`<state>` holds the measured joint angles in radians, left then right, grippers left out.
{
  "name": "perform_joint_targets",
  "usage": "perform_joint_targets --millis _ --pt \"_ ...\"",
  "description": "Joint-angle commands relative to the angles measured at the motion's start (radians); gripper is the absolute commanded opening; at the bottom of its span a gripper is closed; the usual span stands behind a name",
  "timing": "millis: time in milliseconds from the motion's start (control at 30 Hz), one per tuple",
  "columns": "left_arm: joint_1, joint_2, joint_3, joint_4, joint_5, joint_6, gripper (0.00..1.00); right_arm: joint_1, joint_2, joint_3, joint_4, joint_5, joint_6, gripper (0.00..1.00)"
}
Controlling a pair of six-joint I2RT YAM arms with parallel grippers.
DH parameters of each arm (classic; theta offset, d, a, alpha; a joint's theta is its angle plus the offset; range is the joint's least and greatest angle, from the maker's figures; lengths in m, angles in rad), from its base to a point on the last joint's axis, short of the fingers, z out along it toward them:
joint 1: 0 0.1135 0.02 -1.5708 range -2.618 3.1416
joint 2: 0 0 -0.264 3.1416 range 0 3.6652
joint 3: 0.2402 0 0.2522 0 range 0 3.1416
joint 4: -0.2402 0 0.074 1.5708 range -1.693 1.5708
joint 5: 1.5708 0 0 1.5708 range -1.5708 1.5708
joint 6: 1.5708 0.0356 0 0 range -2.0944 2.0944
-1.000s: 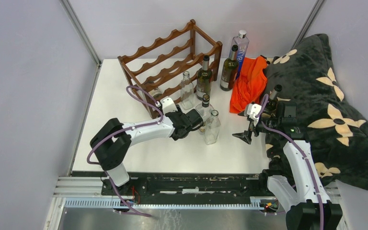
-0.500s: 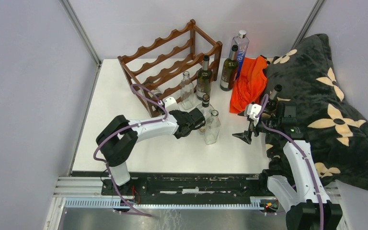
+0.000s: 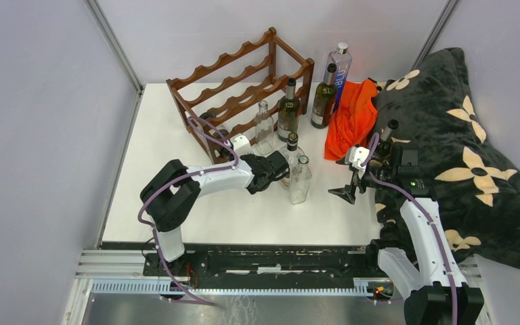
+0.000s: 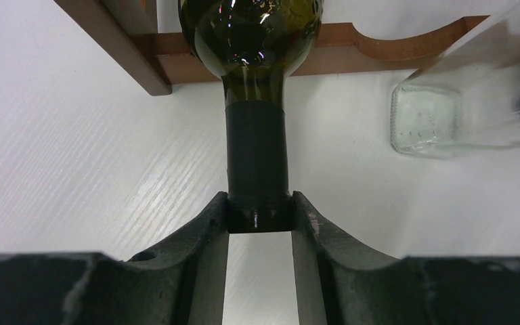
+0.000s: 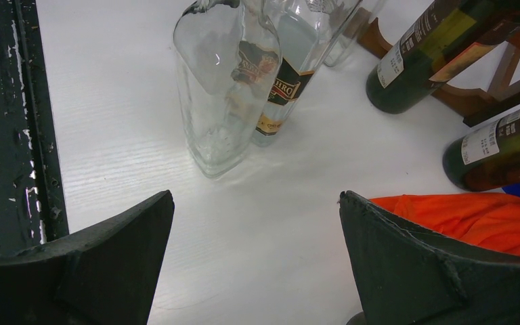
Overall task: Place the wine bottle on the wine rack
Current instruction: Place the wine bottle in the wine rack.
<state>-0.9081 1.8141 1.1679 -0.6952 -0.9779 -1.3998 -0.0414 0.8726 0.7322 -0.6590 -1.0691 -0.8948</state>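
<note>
A dark green wine bottle (image 4: pixel 254 40) lies on its side in the lowest tier of the reddish-brown wine rack (image 3: pixel 244 68), body (image 3: pixel 211 123) inside the frame and neck sticking out over the white table. My left gripper (image 4: pixel 258 203) is shut on the black-capped tip of that neck, one finger on each side. The rack's front rail (image 4: pixel 393 47) runs just behind the bottle's shoulder. My right gripper (image 5: pixel 254 200) hangs wide open over bare table (image 3: pixel 345 193), holding nothing, beside the orange cloth.
Two clear glass bottles (image 3: pixel 299 179) (image 3: pixel 264 128) and a labelled clear one (image 3: pixel 290 152) stand near the left wrist. Two dark bottles (image 3: pixel 288 108) (image 3: pixel 323 98) and a blue bottle (image 3: pixel 339 71) stand behind. An orange cloth (image 3: pixel 352 118) and a black floral blanket (image 3: pixel 447 135) lie at right.
The left jaws have closed onto the bottle's neck. The left arm has shifted and the bottle sits a little deeper in the rack. The right arm has not moved.
</note>
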Motion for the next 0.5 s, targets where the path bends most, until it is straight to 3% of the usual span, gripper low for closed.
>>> perform_joint_targets --millis 0,467 --pt "0.011 0.023 0.005 0.064 -0.063 0.042 0.22 -0.005 0.001 0.021 0.005 -0.035 -0.016 0.98" --pt "0.025 -0.008 -0.065 0.164 -0.080 0.095 0.22 -0.005 0.006 0.022 0.004 -0.035 -0.018 0.98"
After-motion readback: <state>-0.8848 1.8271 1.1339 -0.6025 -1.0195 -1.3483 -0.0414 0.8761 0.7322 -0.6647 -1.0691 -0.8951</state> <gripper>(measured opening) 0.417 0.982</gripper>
